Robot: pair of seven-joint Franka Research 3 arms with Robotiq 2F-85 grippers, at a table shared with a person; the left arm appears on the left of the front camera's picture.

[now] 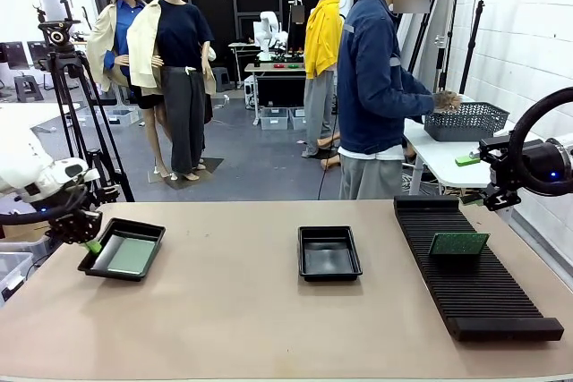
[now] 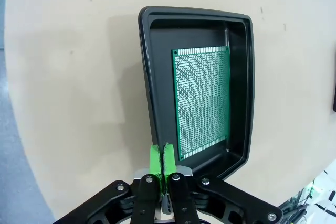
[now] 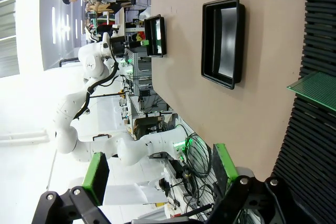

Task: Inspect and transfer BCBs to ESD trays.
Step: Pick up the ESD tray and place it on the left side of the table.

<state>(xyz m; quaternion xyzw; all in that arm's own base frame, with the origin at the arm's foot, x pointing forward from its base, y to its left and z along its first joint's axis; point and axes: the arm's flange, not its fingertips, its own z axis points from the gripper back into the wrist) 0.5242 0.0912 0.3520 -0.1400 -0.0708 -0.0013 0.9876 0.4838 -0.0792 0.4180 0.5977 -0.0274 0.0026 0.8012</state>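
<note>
The surface [image 1: 224, 319] is a plain tan tabletop, and two of the three black things lie directly on it. The first tray [image 2: 148, 77], shallow and glossy, is held up by the left gripper [image 2: 161, 158], whose tip pinches one of its rims. The second tray [image 1: 329, 257], of the same make, lies between the two grippers and well apart from each. A long ribbed rack [image 1: 483, 297] stretches away from the right gripper [image 3: 159, 174], with one short end close by that gripper.
</note>
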